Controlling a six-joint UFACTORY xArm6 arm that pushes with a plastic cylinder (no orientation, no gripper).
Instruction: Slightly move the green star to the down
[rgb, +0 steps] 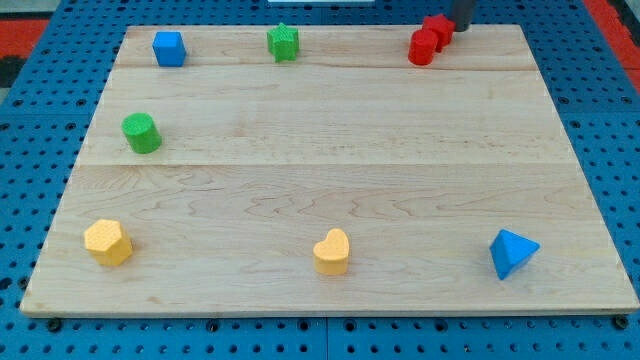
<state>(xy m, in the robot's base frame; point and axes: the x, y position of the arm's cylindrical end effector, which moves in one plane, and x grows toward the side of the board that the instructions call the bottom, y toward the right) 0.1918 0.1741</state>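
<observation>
The green star (284, 42) sits near the board's top edge, left of centre. My tip (461, 29) is at the top right, far to the right of the star, touching or just beside the upper red block (438, 29). A second red block, a cylinder (422, 48), lies against it at the lower left.
A blue cube (169, 48) is at the top left. A green cylinder (142, 133) is at the left. A yellow block (108, 242) is at the bottom left, a yellow heart (332, 252) at the bottom centre, a blue triangular block (512, 253) at the bottom right. The wooden board (330, 170) lies on blue pegboard.
</observation>
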